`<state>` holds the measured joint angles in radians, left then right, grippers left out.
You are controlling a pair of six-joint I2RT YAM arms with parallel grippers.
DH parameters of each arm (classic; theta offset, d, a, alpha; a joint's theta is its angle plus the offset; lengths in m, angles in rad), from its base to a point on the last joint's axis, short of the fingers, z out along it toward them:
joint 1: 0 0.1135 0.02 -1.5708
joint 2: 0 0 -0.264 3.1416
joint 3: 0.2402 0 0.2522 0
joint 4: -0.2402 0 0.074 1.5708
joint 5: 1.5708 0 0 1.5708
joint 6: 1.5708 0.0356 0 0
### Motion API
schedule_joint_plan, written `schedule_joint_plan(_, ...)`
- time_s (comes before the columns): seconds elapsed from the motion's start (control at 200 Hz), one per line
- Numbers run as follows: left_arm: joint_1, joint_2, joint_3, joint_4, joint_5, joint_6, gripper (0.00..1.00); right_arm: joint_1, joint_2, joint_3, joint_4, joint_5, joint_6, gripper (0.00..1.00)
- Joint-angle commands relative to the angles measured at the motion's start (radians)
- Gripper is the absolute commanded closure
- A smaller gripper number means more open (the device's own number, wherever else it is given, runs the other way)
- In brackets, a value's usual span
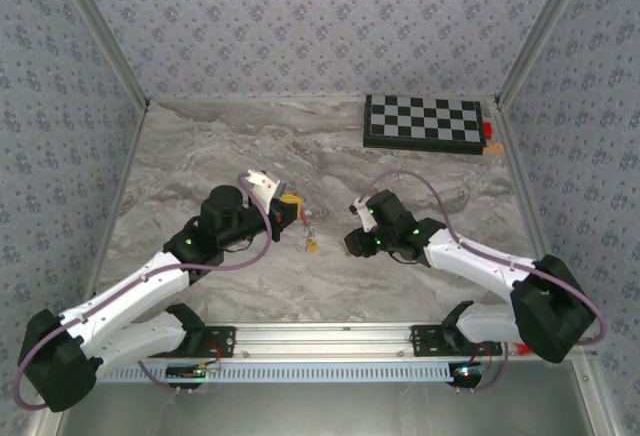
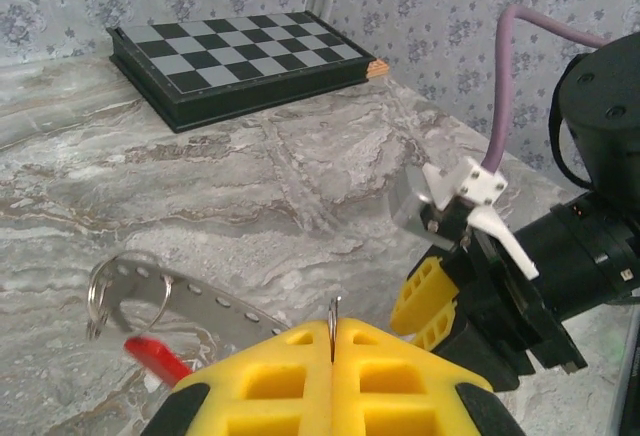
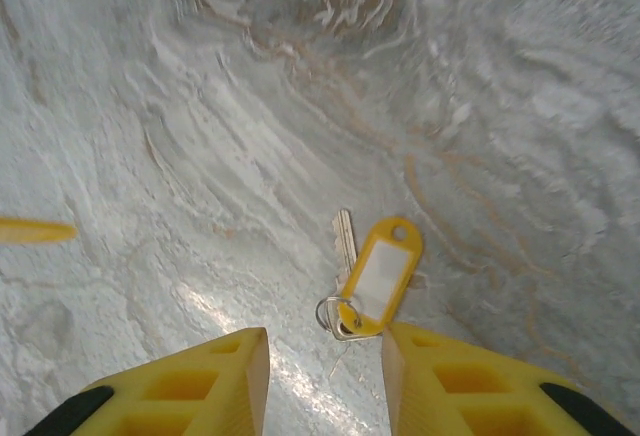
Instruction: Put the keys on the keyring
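Note:
My left gripper (image 2: 332,341) is shut, and a thin grey metal wire of the keyring (image 2: 333,314) stands edge-on between its yellow pads. To the left, below the fingers, show a grey ring loop (image 2: 125,296), a red piece (image 2: 155,356) and a perforated metal strip. One of the keys (image 3: 345,241) lies flat on the marble with a yellow tag (image 3: 380,274) and a small split ring. My right gripper (image 3: 325,341) hovers open just short of it, the tag's end close to the right finger (image 3: 450,381). From above, the key (image 1: 312,245) lies between the left gripper (image 1: 287,203) and the right gripper (image 1: 352,243).
A folded chessboard (image 1: 425,123) lies at the back right by the wall, also in the left wrist view (image 2: 240,56). Patterned walls close in the marble table (image 1: 230,156) on three sides. The right arm's wrist (image 2: 560,256) sits close to my left fingers.

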<state>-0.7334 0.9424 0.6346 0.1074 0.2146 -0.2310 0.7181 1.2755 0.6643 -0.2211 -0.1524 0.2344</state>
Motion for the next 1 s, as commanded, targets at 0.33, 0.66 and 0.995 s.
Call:
schedule_joint_plan(0.33,-0.004,-0.103,-0.029,0.034,-0.078,0.009,1.00,0.116,0.240,0.196,-0.200,0.264,0.113,0.61)
schedule_joint_plan(0.66,-0.005,-0.113,-0.041,0.046,-0.076,0.001,1.00,0.182,0.395,0.282,-0.273,0.413,0.222,0.56)
schedule_joint_plan(0.995,-0.006,-0.106,-0.039,0.048,-0.067,0.001,1.00,0.211,0.437,0.303,-0.324,0.464,0.241,0.55)
